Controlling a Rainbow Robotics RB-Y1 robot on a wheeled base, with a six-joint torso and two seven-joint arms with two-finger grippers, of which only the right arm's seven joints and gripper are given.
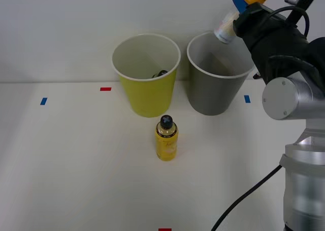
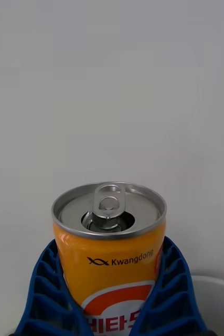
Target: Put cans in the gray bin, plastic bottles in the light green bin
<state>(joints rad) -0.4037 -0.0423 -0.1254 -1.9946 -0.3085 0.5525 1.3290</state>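
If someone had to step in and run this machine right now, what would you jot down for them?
Right gripper: shut on the orange can, held up in the air above the gray bin, not yet released.
Yellow bottle: standing upright on the table, in front of the light green bin.
Light green bin: something dark already lies inside; I cannot tell what it is.
Done: can picked up and carried to the gray bin.
Left: drop the can in the gray bin, then put the bottle in the light green one.
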